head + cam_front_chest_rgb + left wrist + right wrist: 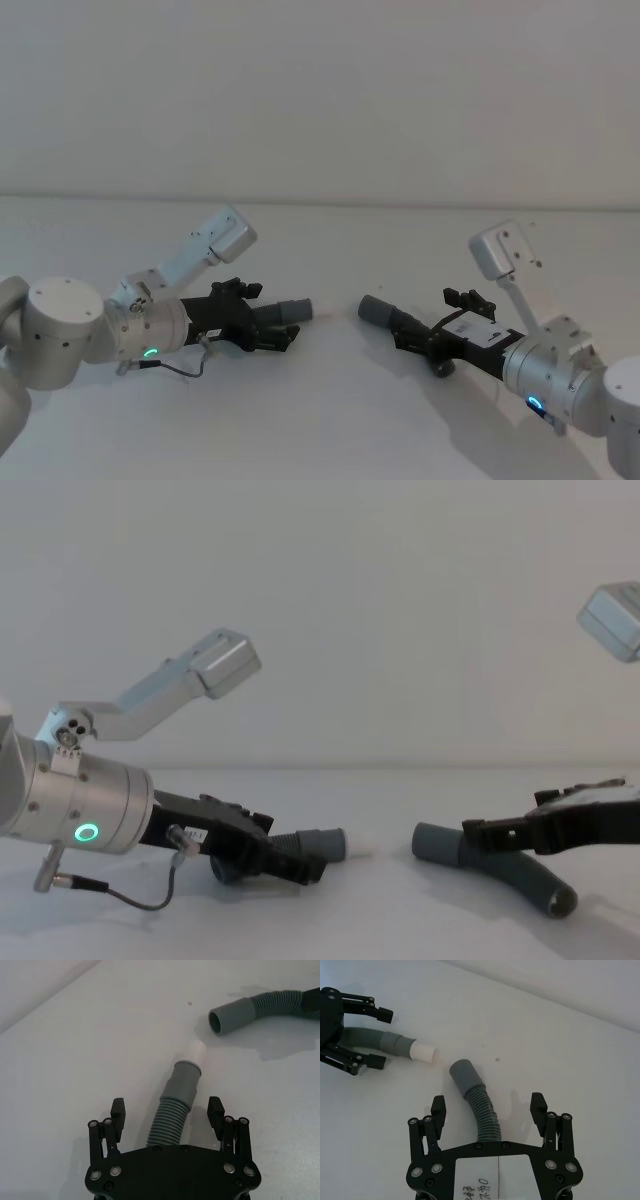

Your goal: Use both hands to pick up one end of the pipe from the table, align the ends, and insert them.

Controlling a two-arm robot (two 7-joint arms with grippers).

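Two dark grey ribbed pipe pieces lie on the whitish table, their ends facing each other across a small gap. The left piece has a grey cuff with a whitish tip. My left gripper is open and straddles its ribbed part, with the fingers clear on both sides. The right piece curves to a plain grey cuff. My right gripper is open and straddles that piece in the same way. Both pieces rest on the table.
A pale wall rises behind the table's far edge. Bare surface lies between the two cuffs and in front of them. Each arm's wrist camera bracket stands up above its gripper.
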